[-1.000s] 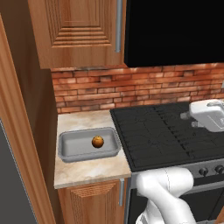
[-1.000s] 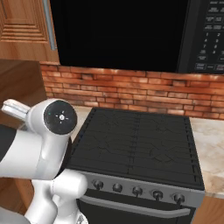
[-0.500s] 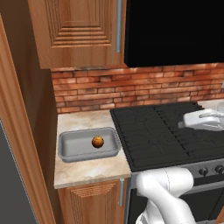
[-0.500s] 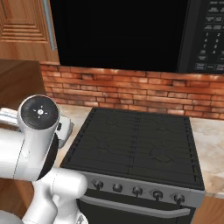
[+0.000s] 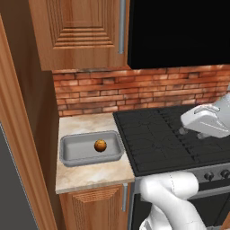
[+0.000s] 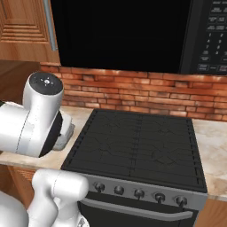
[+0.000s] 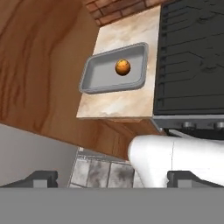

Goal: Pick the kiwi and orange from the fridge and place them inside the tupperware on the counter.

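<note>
**A:** Start at the left — what is there?

**B:** A tall brown wooden panel (image 5: pixel 20 134) runs down the left edge. Beside it sits a short stretch of the counter (image 5: pixel 90 173), beige marbled stone over a brown cabinet door (image 5: pixel 92 209). Above hangs a wooden wall cabinet (image 5: pixel 81 31) with a silver bar handle.

**A:** And on the stone?

**B:** The tupperware (image 5: pixel 67 155), a shallow grey tray with a raised rim, lies flat on it, just beside the stove's edge. The orange (image 5: pixel 100 145) rests inside, right of the tray's middle. The hand view shows the same: the orange (image 7: pixel 122 67) in the tupperware (image 7: pixel 94 76).

**A:** Behind it?

**B:** A red brick backsplash (image 5: pixel 134 90) runs along the wall.

**A:** Further right?

**B:** The black stovetop (image 5: pixel 166 139), with a row of knobs (image 6: pixel 138 193) on its front, and a large black panel (image 5: pixel 179 31) above it. In the right base view a microwave keypad (image 6: pixel 213 35) shows at the top right, and more marbled stone continues right of the stove.

**A:** The gripper?

**B:** The gripper (image 7: pixel 111 177) has its dark fingertips (image 7: pixel 41 177) spread wide apart, nothing between them. It is up above the floor tiles (image 7: pixel 98 173), well apart from the tray.
</note>
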{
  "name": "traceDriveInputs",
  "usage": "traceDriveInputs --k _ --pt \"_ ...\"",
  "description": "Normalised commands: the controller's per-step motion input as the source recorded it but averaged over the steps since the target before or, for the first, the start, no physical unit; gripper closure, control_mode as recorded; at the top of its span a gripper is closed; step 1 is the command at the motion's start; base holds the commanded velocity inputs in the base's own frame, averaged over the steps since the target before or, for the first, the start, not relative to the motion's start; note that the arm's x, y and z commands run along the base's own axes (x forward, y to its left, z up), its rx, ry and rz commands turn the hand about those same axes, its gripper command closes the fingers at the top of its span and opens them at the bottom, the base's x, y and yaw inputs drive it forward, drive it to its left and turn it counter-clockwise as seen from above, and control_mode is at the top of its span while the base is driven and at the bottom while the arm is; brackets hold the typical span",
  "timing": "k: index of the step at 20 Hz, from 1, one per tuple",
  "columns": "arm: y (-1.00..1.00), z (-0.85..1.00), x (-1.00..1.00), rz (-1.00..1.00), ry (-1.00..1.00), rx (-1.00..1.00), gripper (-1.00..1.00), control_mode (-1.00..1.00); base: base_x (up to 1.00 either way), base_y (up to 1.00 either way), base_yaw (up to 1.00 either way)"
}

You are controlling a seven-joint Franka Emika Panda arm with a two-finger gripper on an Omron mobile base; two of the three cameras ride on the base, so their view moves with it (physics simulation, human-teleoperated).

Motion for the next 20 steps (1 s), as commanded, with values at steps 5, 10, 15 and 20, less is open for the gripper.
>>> traceDriveInputs --k 5,10,15,20 --pt "0.02 -0.23 -0.08 0.07 0.21 0.00 -1.00 -1.00 0.00 0.00 0.00" --pt "0.04 -0.18 -0.25 0.01 0.01 0.00 -1.00 1.00 -0.25 0.05 0.00" --pt "0.00 0.00 0.00 0.00 0.00 0.00 -1.00 1.00 -0.76 0.22 0.00" --pt "0.00 0.00 0.00 0.00 0.00 0.00 -1.00 1.00 -0.81 0.28 0.00"
